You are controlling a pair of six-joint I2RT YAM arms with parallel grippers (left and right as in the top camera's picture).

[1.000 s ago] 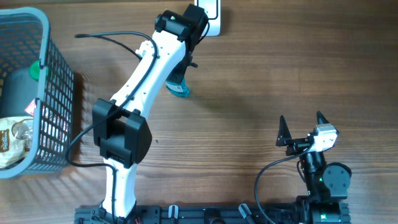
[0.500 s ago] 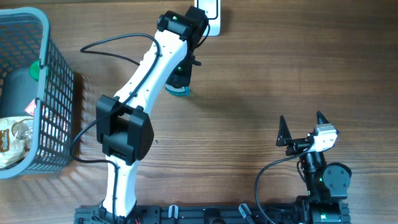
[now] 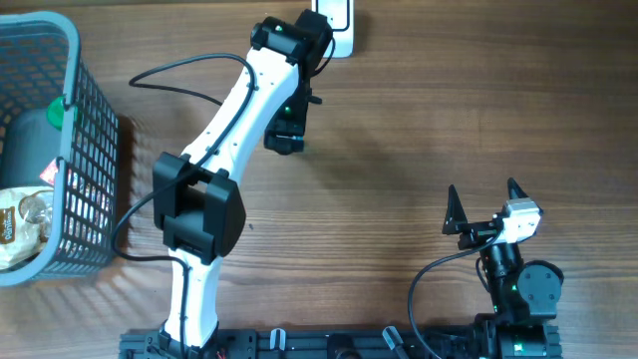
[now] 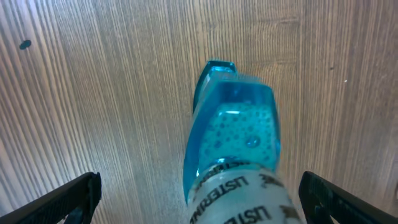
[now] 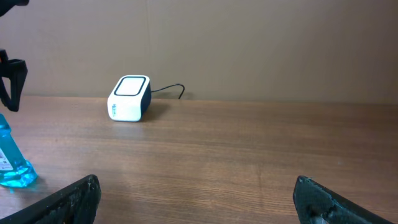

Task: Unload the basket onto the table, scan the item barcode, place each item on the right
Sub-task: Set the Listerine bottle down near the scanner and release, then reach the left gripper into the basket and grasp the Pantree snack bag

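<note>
Right wrist: blue bottle [image 5: 10,159] upright

L tool [image 4: 199,196] & R tool [image 3: 482,202] both spread wide.

In the left wrist view the translucent blue plastic mouthwash bottle [image 4: 233,143] runs off the bottom edge, and its label lettering is cut short. From overhead it is hidden under the left claw [image 3: 286,137]. The right wrist view slices the bottle at the left edge. The white box-shaped scanner [image 3: 344,35] is partly covered by the left arm and clipped by the top edge. The grey plastic mesh basket [image 3: 95,179] leaves the frame at left, and its contents are too screened to name.
</note>
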